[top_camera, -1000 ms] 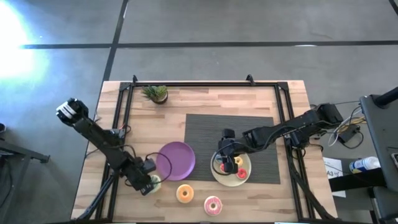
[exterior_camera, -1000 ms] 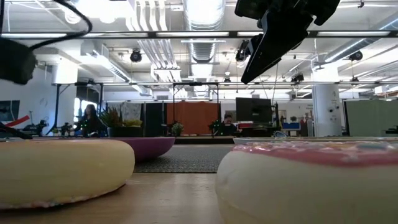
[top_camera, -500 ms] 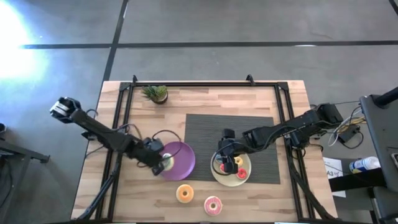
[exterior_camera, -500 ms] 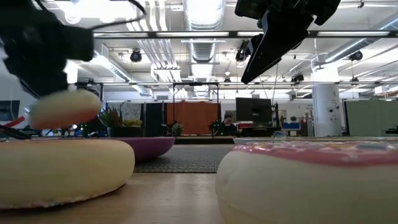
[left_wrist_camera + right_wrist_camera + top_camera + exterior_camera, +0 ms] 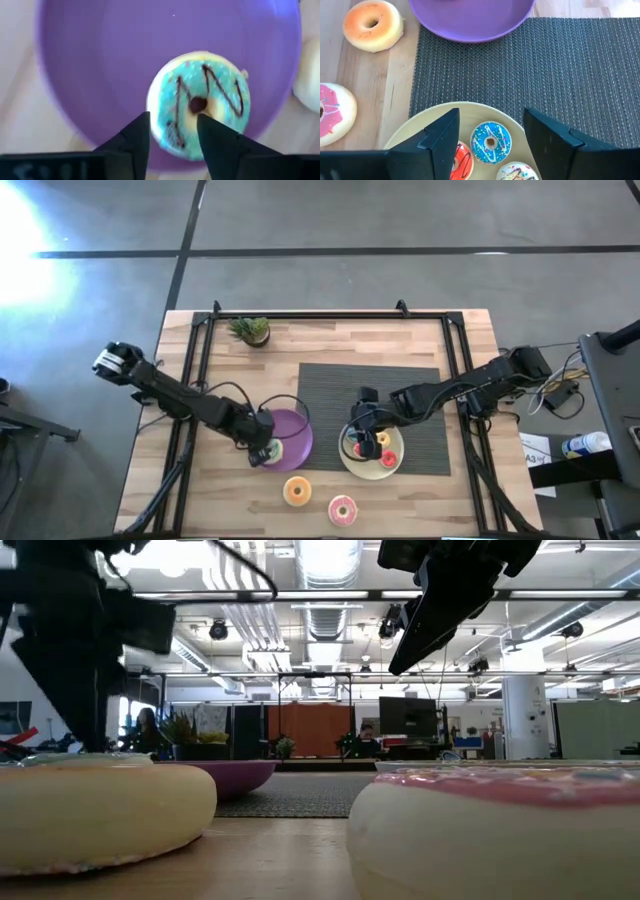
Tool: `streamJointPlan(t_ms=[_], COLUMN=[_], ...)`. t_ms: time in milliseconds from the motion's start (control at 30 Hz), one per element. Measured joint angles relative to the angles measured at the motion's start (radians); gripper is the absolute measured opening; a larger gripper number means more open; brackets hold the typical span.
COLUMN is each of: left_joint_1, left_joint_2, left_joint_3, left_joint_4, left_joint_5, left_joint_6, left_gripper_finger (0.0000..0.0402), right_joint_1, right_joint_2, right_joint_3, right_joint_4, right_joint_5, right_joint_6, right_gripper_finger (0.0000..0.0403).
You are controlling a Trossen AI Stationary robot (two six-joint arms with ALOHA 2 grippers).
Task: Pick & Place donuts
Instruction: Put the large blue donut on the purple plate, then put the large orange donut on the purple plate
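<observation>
A larger donut with turquoise icing and a dark zigzag lies flat on the purple plate, near the plate's front left rim. My left gripper stands open just above it, a finger on either side of the donut's edge; whether they touch it I cannot tell. My right gripper hangs open over the yellow plate, which holds small blue, red and cream donuts. An orange donut and a pink donut lie on the table near the front edge.
A dark woven mat lies under the yellow plate and reaches the purple plate's right side. A small potted plant stands at the far left. Black rails run along the table's sides. In the low view both front donuts fill the foreground.
My left gripper took the turquoise donut from the table's front left, lifted it clear, and carried it right and toward the far edge over the purple plate. It then came down and opened. The donut now lies on the plate.
</observation>
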State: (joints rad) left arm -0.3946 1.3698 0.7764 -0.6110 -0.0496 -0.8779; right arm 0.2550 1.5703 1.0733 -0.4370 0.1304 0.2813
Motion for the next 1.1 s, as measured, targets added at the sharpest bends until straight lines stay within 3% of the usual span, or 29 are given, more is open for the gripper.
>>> streamJointPlan(t_ms=[200, 433, 500, 600, 867, 1100], left_joint_1=[-0.006, -0.041, -0.063, -0.106, -0.166, -0.150], left_joint_2=[-0.071, -0.066, -0.038, 0.026, 0.293, 0.489], left_joint_3=[0.117, 0.102, 0.102, 0.134, 0.360, 0.578], left_joint_4=[-0.124, 0.017, 0.090, 0.154, 0.160, 0.006], left_joint_5=[-0.036, -0.046, -0.051, -0.055, -0.067, -0.064], left_joint_6=[0.099, 0.337, 0.385, 0.439, 0.659, 0.690], left_gripper_finger=[0.0148, 0.0149, 0.0149, 0.0149, 0.0149, 0.0149], right_joint_1=[0.000, 0.000, 0.000, 0.006, 0.041, 0.064], right_joint_2=[0.000, -0.003, -0.009, -0.033, -0.126, -0.231], right_joint_3=[0.000, 0.000, 0.000, 0.000, -0.017, -0.076], right_joint_4=[0.001, -0.016, -0.064, -0.122, -0.248, -0.233], right_joint_5=[-0.001, -0.001, 0.000, 0.000, 0.003, 0.004], right_joint_6=[-0.004, 0.003, 0.087, 0.164, 0.060, 0.047], right_gripper_finger=[0.0210, 0.0210, 0.0210, 0.0210, 0.0205, 0.0205])
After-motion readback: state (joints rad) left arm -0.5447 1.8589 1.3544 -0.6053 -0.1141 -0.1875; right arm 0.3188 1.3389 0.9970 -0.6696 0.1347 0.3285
